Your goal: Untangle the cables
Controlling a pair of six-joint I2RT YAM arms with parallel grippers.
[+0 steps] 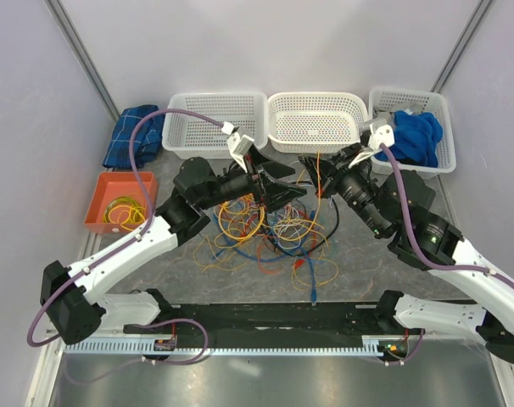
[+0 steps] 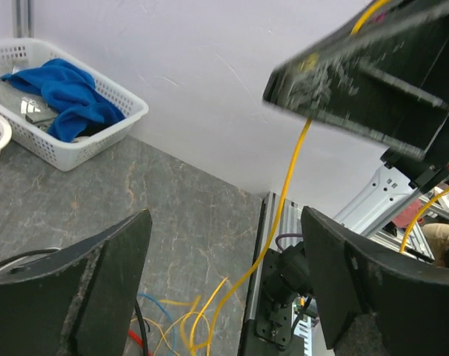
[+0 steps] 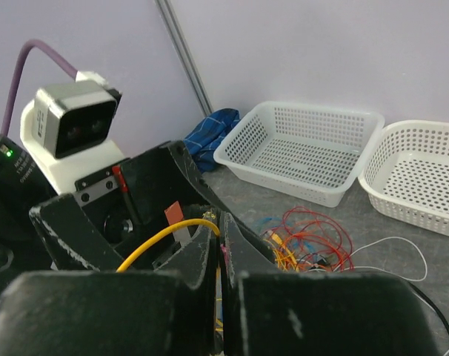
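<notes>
Cables [image 1: 274, 231] heaped on table [image 1: 369, 270], below both tools. One yellow wire [image 2: 285, 194] held up out of heap, pinched in right tool [image 3: 220, 228], which is pressed together on it. Strand presumably raised so it is set apart from tangle. Left tool [image 2: 226, 222] spread wide just under right tool, wire just beyond its open fingertips, not gripped. Likely placed for second grip lower down.

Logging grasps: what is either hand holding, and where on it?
Right hand pinches a thin yellow wire partway along its length; left hand open, empty.
</notes>
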